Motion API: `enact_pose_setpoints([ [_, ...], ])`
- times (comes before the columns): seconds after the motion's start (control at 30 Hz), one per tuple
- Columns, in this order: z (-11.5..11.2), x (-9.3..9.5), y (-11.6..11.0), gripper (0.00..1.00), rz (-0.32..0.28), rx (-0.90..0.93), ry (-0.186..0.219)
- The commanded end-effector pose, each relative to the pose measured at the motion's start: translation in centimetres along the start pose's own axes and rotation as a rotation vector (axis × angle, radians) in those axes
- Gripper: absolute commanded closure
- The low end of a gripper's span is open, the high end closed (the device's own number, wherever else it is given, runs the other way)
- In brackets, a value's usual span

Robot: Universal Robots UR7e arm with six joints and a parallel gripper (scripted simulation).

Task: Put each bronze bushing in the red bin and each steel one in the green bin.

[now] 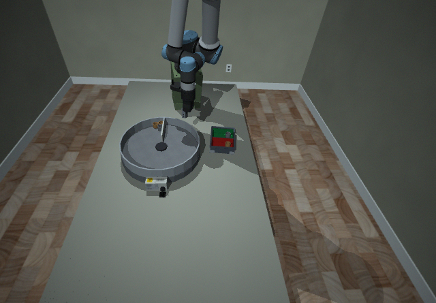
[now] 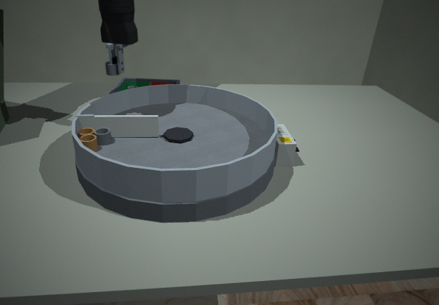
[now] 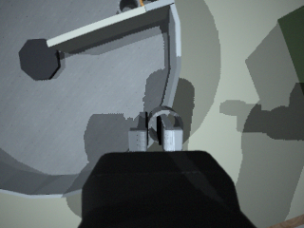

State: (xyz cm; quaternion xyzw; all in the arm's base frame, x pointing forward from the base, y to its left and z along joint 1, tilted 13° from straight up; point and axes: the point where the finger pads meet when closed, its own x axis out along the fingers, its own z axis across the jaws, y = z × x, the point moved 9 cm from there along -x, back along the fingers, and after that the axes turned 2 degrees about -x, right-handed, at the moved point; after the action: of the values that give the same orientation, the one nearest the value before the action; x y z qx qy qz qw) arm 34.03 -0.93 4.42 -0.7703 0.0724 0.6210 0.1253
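My gripper (image 1: pixel 184 114) (image 2: pixel 115 66) (image 3: pixel 152 122) is shut on a grey steel bushing (image 2: pixel 110 68) (image 3: pixel 165 109), apparently pinching its wall, above the turntable's rim on the robot's side. On the turntable (image 1: pixel 140 152) (image 2: pixel 212 184) (image 3: pixel 104 85), two bronze bushings stand by the outer wall, one bronze bushing (image 1: pixel 155 125) (image 2: pixel 88 142) nearer the exterior camera than the other bronze bushing (image 2: pixel 86 131). Another steel bushing (image 2: pixel 103 137) (image 3: pixel 127 6) stands beside them. The green bin (image 1: pixel 217 131) (image 2: pixel 140 84) holds a steel bushing (image 1: pixel 227 135). The red bin (image 1: pixel 216 141) (image 2: pixel 162 83) holds a bronze bushing (image 1: pixel 227 144).
A pale upright divider (image 1: pixel 163 131) (image 2: pixel 131 126) (image 3: pixel 95 28) runs from the turntable wall towards the dark hub (image 1: pixel 161 146) (image 2: pixel 178 134) (image 3: pixel 39 59). A raised wall encircles the turntable. A white box (image 1: pixel 151 186) (image 2: pixel 285 153) stands against its side away from the robot.
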Motion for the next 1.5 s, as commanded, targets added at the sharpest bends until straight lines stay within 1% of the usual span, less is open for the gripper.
enact_pose_setpoints([
  [0.0, 0.9, -0.1, -3.3, 1.0, 0.005, -0.013, 0.001],
  [0.17, 0.9, -0.1, -3.5, 1.0, 0.006, -0.014, 0.001],
  [0.33, 2.5, 0.0, -8.6, 1.0, 0.006, -0.039, 0.001],
  [0.47, 2.5, 0.0, -8.6, 1.0, 0.006, -0.039, 0.001],
  [0.53, 3.1, 0.0, -10.7, 1.0, 0.006, -0.049, 0.001],
  [0.6, 3.1, 0.0, -10.7, 1.0, 0.006, -0.049, 0.001],
  [0.7, 4.0, 0.0, -13.8, 1.0, 0.005, -0.064, 0.001],
  [0.8, 4.0, 0.0, -13.8, 1.0, 0.005, -0.064, 0.001],
  [0.97, 5.6, 0.0, -18.7, 1.0, 0.005, -0.088, 0.001],
  [1.47, 5.6, 0.0, -18.8, 1.0, 0.005, -0.089, 0.001],
])
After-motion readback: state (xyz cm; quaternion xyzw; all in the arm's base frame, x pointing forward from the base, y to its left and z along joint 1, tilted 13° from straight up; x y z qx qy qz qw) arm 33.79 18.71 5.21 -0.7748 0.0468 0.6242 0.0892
